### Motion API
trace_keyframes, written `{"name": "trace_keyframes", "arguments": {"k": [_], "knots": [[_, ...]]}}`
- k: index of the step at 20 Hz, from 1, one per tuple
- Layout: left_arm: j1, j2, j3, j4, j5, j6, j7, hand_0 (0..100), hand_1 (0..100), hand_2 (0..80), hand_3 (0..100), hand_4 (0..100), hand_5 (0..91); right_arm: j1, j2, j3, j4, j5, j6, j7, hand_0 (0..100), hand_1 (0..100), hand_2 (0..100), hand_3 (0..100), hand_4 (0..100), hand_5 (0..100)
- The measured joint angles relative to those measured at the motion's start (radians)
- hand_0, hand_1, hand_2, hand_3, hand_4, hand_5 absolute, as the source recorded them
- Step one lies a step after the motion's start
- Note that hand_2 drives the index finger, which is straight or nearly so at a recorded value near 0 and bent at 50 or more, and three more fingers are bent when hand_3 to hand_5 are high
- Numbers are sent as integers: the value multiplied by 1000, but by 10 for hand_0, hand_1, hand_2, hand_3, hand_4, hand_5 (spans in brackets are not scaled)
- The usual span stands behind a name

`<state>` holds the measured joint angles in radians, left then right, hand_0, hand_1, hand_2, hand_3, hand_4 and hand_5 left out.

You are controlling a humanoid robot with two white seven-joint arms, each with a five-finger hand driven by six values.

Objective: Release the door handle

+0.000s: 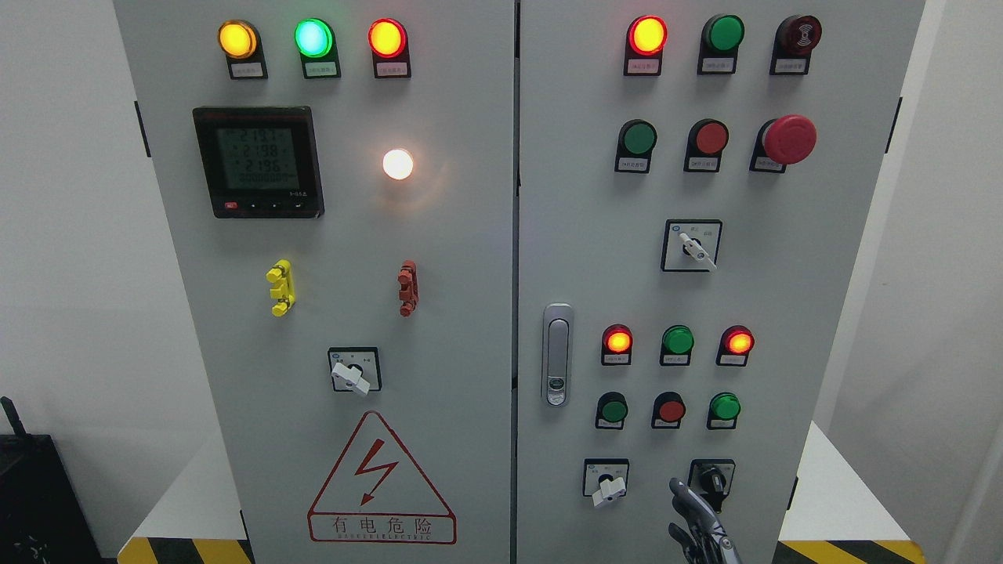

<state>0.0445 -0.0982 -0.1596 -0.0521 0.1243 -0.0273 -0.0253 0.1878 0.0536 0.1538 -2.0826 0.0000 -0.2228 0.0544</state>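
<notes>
At the far left a black object (35, 501) sits low against the white wall. Next comes the left cabinet door (329, 313), grey, with three lit lamps along its top: yellow (237, 39), green (313, 37) and orange-red (387, 37). Below them is a digital meter (258, 162) with green figures, and to its right a glowing white lamp (398, 164). Lower down stand a yellow clip (280, 287) and a red clip (407, 288), then a white rotary switch (354, 371), and a red electric hazard triangle (382, 482) near the bottom.

Past the centre seam, on the right cabinet door (823, 274), the door handle (557, 355) lies flush and upright near that door's left edge, at mid-height. Nothing touches it. To its right are rows of red and green lamps and buttons, a red mushroom stop button (789, 139) high up, and a selector switch (691, 246).

My right hand (700, 525) shows at the bottom edge, low and to the right of the handle, well apart from it, just in front of a black knob (712, 478). Its fingers (683, 493) are loosely extended and hold nothing. My left arm is out of view.
</notes>
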Motion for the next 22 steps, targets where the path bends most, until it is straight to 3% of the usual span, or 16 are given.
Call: {"name": "trace_keyframes", "arguments": {"k": [14,16,19,21,22], "knots": [[0,0,0,0,0,-1,0,0,0,32,174,128,0,-3,0,5,-4,5,0,1,446,109,0,0,0,0],[0,0,0,0,0,-1,0,0,0,31,174,128,0,-6,0,4,-4,32,0,3,434,134,0,0,58,0],[0,0,0,0,0,-1,0,0,0,32,173,128,0,-18,4,3,-4,92,0,-6,417,184,0,150,202,58],[0,0,0,0,0,-1,0,0,0,31,173,128,0,-32,9,2,-4,145,2,-27,420,201,0,327,361,283],[0,0,0,0,0,-1,0,0,0,31,173,128,0,-41,11,2,-5,180,14,-36,419,205,0,362,389,315]]}}
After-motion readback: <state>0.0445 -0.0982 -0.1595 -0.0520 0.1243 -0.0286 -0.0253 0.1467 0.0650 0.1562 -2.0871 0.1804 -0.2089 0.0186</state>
